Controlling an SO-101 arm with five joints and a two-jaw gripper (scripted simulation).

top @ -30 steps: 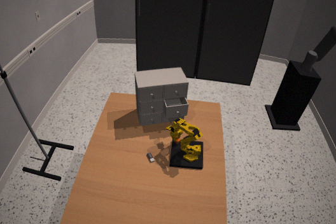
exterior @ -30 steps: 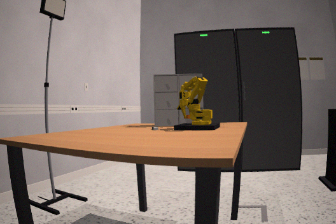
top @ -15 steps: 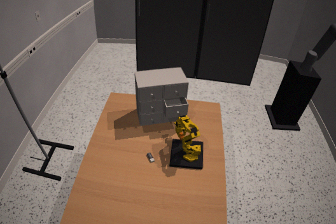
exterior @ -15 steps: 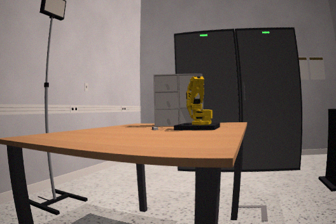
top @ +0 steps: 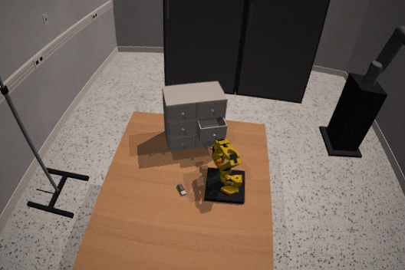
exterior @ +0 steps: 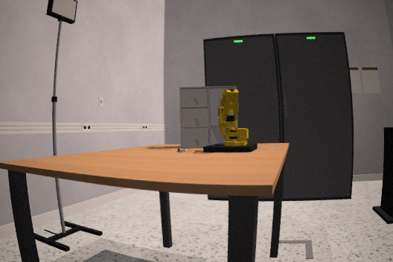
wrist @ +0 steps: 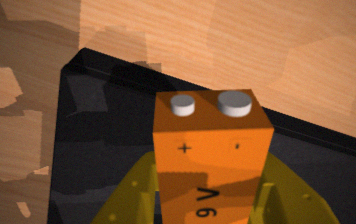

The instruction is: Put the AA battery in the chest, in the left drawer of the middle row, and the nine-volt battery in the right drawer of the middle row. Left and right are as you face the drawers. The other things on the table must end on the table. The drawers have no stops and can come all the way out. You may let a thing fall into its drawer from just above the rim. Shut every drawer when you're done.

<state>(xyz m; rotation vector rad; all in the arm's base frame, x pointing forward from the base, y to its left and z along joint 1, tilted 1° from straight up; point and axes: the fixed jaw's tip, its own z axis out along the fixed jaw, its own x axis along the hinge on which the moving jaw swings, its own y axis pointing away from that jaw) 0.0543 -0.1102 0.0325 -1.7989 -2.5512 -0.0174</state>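
Note:
My gripper (wrist: pixel 207 197) is shut on the orange nine-volt battery (wrist: pixel 212 150), whose two terminals point up in the wrist camera's view. The arm (top: pixel 225 161) is folded up over its black base plate (top: pixel 225 186), and the battery hangs above that plate (wrist: pixel 100 150). The grey chest (top: pixel 196 115) stands at the table's far end, with the right drawer of the middle row (top: pixel 212 128) pulled out and the other drawers shut. A small grey and dark cylinder, seemingly the AA battery (top: pixel 181 189), lies on the table left of the base. The chest (exterior: pixel 196 117) and arm (exterior: pixel 231 119) also show in the exterior view.
The wooden table (top: pixel 179 199) runs toward the camera from the chest. Dark cabinets (top: pixel 244 46) stand behind the chest. A lamp stand (top: pixel 52 188) is on the floor to the left, and a black pedestal (top: pixel 351 115) to the right.

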